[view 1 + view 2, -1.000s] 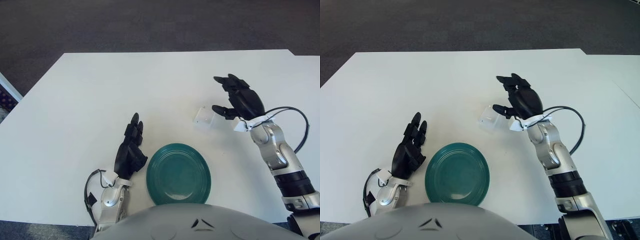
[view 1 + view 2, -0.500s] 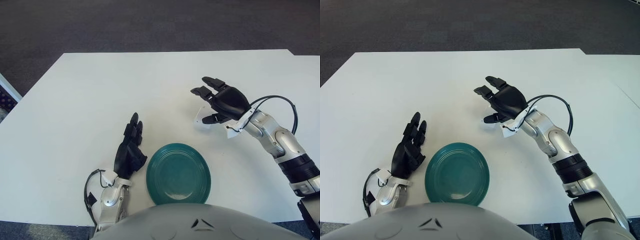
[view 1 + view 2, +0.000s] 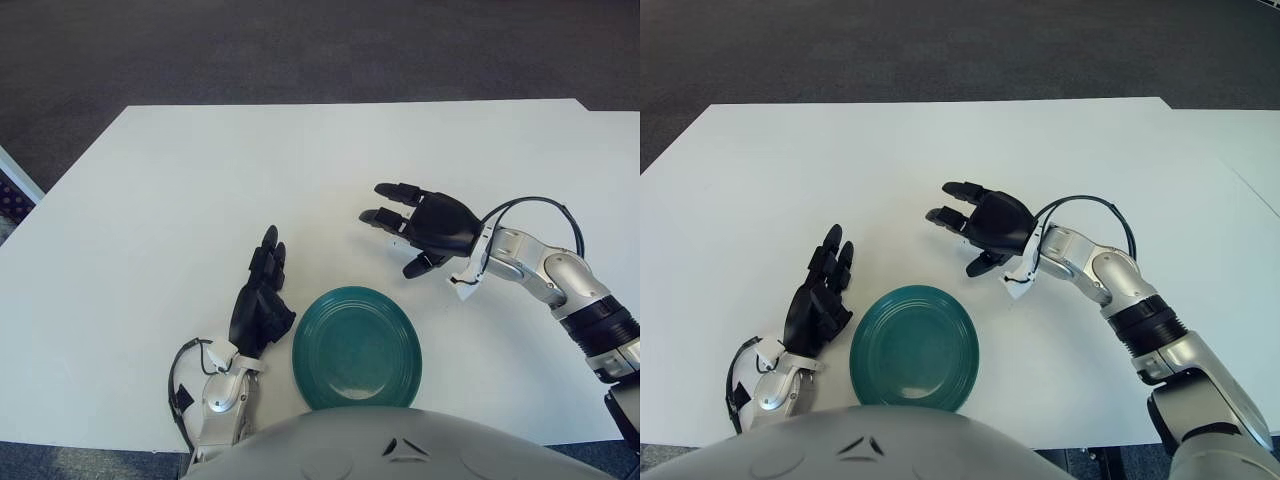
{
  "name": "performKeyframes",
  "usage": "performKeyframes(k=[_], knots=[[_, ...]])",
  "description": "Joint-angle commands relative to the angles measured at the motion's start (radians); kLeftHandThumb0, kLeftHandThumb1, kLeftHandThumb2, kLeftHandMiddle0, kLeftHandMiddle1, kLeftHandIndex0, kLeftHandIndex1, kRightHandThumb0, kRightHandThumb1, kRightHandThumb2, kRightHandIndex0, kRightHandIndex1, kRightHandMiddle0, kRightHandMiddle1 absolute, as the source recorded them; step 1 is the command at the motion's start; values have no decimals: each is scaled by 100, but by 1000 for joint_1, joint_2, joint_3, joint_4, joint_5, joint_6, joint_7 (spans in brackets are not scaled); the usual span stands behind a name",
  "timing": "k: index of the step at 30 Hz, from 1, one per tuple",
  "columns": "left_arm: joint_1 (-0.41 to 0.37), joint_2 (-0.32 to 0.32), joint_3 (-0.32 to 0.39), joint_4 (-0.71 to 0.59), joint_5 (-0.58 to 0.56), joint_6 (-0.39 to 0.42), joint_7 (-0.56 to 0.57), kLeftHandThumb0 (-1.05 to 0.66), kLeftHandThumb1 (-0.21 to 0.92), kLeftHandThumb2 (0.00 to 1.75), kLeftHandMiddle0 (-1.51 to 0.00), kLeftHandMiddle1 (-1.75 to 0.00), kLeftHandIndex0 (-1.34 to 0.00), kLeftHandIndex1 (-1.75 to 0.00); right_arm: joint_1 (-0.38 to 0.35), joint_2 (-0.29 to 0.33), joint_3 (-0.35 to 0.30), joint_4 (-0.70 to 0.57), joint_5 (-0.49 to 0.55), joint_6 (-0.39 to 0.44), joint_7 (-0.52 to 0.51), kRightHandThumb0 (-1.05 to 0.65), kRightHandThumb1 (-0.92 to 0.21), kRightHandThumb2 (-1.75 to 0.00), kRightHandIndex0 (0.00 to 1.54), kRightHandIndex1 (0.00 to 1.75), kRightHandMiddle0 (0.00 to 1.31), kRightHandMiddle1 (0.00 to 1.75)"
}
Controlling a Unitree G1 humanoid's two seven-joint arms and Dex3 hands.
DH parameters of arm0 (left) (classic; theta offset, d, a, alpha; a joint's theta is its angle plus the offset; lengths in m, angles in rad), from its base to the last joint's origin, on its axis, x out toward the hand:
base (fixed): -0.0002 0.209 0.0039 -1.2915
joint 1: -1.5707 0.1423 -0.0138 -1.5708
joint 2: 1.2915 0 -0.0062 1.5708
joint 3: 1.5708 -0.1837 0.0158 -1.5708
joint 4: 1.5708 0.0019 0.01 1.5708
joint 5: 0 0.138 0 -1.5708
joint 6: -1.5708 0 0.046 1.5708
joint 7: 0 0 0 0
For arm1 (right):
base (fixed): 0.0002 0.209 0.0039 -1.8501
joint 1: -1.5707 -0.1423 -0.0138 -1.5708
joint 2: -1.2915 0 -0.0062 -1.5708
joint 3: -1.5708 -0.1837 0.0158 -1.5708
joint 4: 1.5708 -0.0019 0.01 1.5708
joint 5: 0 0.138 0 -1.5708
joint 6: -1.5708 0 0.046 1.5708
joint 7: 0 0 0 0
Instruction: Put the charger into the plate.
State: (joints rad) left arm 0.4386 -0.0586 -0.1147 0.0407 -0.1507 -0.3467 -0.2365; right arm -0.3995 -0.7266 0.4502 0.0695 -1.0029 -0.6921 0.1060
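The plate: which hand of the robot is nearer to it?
The left. The left hand shows right beside the plate's left rim. The right hand is over the table beyond the plate's far right edge, with a gap between them.

Teal plate, white table, black right hand, black left hand

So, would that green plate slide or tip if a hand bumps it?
The plate looks rigid, shallow and flat-lying, so probably slides, not tips. Its glossy finish on the smooth table suggests little friction.
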Motion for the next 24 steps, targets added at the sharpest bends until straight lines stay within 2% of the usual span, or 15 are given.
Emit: performKeyframes(k=[1,19,24], knots=[[34,5,-4,52,2,24,0,-105,92,131,0,0,0,0,-32,3,10,18,4,-5,30,-84,-92,-66,10,0,0,26],[45,13,-11,49,-1,12,-7,-105,92,131,0,0,0,0,-48,45,17,106,30,31,95,-87,-92,-72,12,1,0,27],[45,14,-12,49,-4,7,-9,-105,92,131,0,0,0,0,-91,56,28,210,8,35,68,-87,-92,-72,13,1,0,28]])
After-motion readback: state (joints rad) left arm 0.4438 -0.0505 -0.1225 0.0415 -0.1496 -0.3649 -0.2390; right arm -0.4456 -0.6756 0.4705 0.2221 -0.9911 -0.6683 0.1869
